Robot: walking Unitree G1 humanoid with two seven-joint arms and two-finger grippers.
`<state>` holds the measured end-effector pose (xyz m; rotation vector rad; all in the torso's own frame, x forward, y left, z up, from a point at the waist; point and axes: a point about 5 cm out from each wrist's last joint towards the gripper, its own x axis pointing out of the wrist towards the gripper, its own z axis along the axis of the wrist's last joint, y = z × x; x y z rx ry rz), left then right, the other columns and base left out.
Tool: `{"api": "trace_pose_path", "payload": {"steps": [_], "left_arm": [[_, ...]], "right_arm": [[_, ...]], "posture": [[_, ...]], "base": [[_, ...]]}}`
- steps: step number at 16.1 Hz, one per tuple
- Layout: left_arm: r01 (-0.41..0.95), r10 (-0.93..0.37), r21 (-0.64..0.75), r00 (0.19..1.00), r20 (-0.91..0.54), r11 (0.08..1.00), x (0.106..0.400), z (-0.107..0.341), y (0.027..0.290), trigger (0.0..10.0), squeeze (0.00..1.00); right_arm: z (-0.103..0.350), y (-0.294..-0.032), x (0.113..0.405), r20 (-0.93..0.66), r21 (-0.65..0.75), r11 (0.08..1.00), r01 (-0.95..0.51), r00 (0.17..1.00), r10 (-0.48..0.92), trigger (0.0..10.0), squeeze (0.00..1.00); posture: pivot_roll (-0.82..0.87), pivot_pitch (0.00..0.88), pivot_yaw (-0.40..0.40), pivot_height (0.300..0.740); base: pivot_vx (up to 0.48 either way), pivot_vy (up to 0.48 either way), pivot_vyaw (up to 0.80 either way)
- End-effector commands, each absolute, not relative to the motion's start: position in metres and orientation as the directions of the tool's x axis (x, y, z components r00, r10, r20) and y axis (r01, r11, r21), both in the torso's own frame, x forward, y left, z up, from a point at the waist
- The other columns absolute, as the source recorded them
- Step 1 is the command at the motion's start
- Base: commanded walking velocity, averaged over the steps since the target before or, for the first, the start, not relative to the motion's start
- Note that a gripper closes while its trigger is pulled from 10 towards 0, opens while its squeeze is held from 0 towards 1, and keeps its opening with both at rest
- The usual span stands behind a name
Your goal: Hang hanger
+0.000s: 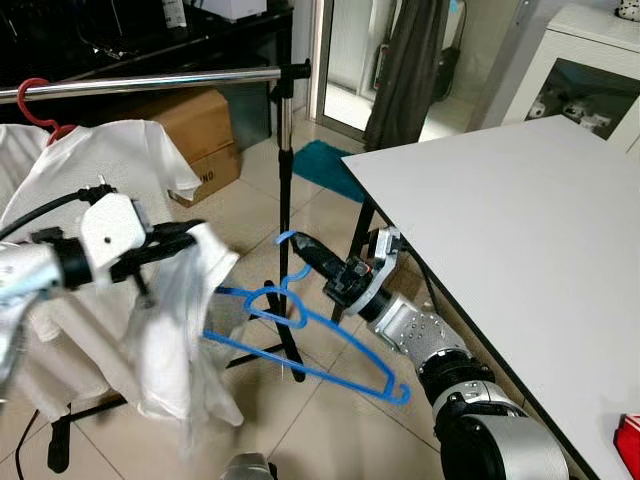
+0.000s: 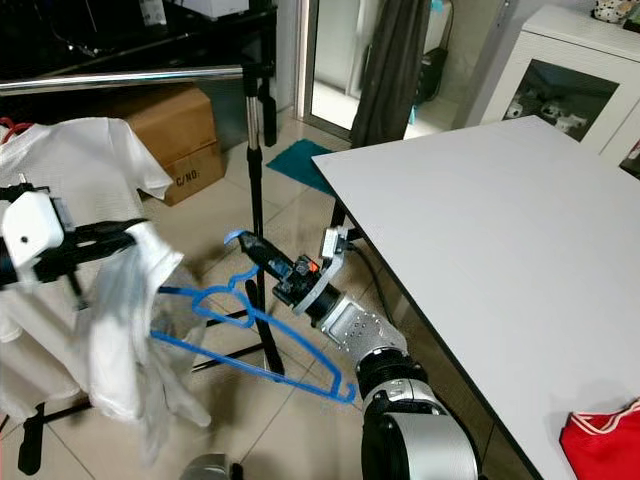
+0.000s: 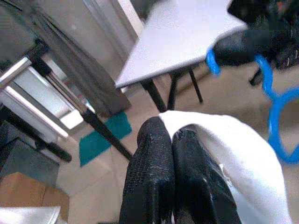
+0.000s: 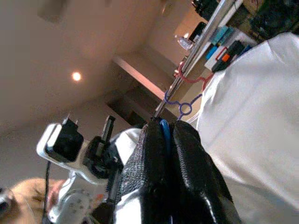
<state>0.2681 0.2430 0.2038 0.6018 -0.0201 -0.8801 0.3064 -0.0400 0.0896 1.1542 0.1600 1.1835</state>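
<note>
Two grippers are busy in front of the clothes rail (image 1: 150, 82). The right gripper (image 1: 300, 243) reaches forward over the tiled floor (image 1: 330, 420), its black fingers clenched on the hook of a blue hanger (image 1: 320, 345); the right wrist view shows the blue wire pinched between the two pads. That hanger tilts below the fingers, its triangle slanting down toward the robot, in mid-air and well below the rail, just in front of the rail stand's upright pole (image 1: 285, 180).

Over on the left, the left gripper (image 1: 185, 240) has its fingers pressed together on a white cloth (image 1: 175, 340). The fabric drapes over the fingertips and hangs down in loose folds, blurred at the lower edge. The hanger's far end sits right beside that cloth; whether it is threaded inside, I cannot tell.

Up on the rail, a red hanger (image 1: 35, 105) already carries a white T-shirt (image 1: 100, 170) at the robot's left. Behind it a cardboard box (image 1: 195, 135) sits on the floor. To the right, a white table (image 1: 520, 250) spreads wide, with something red (image 2: 600, 440) at its near corner.
</note>
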Motion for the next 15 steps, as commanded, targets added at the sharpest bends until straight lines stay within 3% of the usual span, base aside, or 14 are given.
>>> {"api": "trace_pose_path", "payload": {"steps": [1, 2, 4, 7, 8, 15], "left_arm": [[0.692, -0.740, 0.521, 0.654, -0.158, 0.500, 0.268, 0.217, 0.238, 10.0, 0.00], [0.727, -0.753, 0.447, 0.639, -0.160, 0.522, 0.262, 0.204, 0.234, 10.0, 0.00], [0.756, -0.760, 0.395, 0.623, -0.186, 0.522, 0.257, 0.194, 0.233, 10.0, 0.00], [0.809, -0.785, 0.311, 0.573, -0.234, 0.499, 0.246, 0.182, 0.230, 10.0, 0.00], [0.816, -0.790, 0.297, 0.566, -0.235, 0.496, 0.243, 0.182, 0.229, 10.0, 0.00], [0.785, -0.768, 0.274, 0.611, -0.194, 0.555, 0.240, 0.175, 0.216, 10.0, 0.00]], "right_arm": [[0.093, -0.030, 0.304, 0.461, 0.741, -0.077, -0.667, 0.422, 0.780, 10.0, 0.00], [0.099, -0.030, 0.307, 0.448, 0.652, 0.017, -0.758, 0.404, 0.798, 10.0, 0.00], [0.102, -0.032, 0.307, 0.426, 0.573, 0.082, -0.816, 0.381, 0.820, 10.0, 0.00], [0.109, -0.042, 0.317, 0.396, 0.472, 0.247, -0.846, 0.454, 0.798, 10.0, 0.00], [0.110, -0.046, 0.320, 0.397, 0.472, 0.261, -0.842, 0.468, 0.789, 10.0, 0.00], [0.111, -0.032, 0.305, 0.492, 0.532, 0.045, -0.845, 0.352, 0.796, 10.0, 0.00]], "posture": [[0.18, 0.000, 0.001, 0.740], [0.17, 0.000, -0.006, 0.740], [0.17, 0.000, -0.009, 0.740], [0.17, 0.000, -0.013, 0.740], [0.18, 0.000, -0.012, 0.740], [0.18, 0.000, -0.007, 0.740]], "base": [[0.000, 0.000, 0.00], [0.000, 0.000, 0.00], [0.000, 0.000, 0.00], [0.000, 0.000, 0.00], [0.000, 0.000, 0.00], [0.000, 0.000, 0.00]]}}
